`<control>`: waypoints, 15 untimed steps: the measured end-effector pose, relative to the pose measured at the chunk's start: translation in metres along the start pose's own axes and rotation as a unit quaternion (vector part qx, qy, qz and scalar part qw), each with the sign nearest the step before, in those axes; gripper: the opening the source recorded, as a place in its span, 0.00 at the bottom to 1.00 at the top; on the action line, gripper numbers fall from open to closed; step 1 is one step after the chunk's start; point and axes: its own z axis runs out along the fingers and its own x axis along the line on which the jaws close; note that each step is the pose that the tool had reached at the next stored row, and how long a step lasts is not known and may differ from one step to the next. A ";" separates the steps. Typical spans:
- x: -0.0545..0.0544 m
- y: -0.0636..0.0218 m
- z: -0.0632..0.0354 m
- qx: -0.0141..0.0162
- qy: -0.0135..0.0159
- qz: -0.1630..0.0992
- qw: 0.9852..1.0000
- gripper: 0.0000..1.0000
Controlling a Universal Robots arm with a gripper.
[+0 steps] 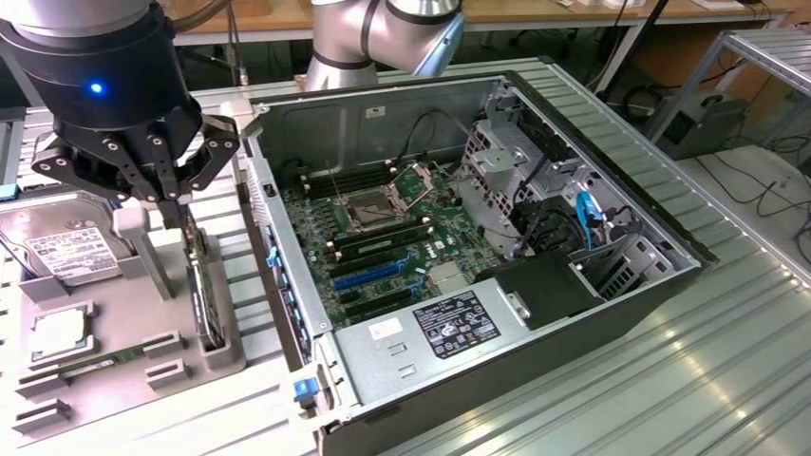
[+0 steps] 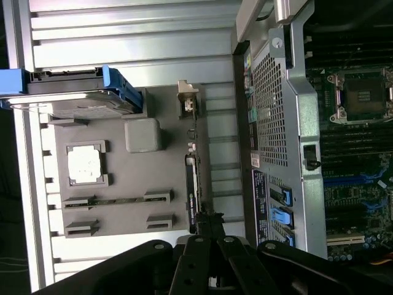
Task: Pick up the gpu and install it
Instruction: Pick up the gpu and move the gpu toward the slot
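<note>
Right now the gripper (image 1: 171, 198) (image 2: 212, 222) has its jaws drawn together, the tips meeting with no gap to be seen between them. They hang at the far end of the gpu (image 1: 203, 285) (image 2: 191, 184), just at its upper edge; whether they actually nip that edge cannot be told. The gpu stands on its long edge in a slot of the grey holder tray (image 1: 133, 318) (image 2: 123, 181), on the side of the tray nearest the computer case (image 1: 419, 370) (image 2: 276, 123), with its pale bracket (image 2: 187, 98) at the end away from the gripper. The same tray also carries a hard drive (image 1: 64, 249) (image 2: 86, 101), a square processor chip (image 1: 57, 332) (image 2: 84, 166) and a slim memory stick (image 1: 95, 359) (image 2: 116, 200). The case lies open beside the tray, showing its motherboard (image 1: 380, 237) (image 2: 356, 172) with an empty processor socket (image 1: 378, 204) (image 2: 362, 97).
</note>
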 end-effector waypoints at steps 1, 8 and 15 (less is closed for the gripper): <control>0.000 0.0000 0.0000 0.000 0.000 0.000 1.000 0.11; 0.000 0.0000 0.0000 0.000 0.000 0.000 1.000 0.29; 0.002 0.0010 0.0059 0.005 0.000 0.000 1.000 0.42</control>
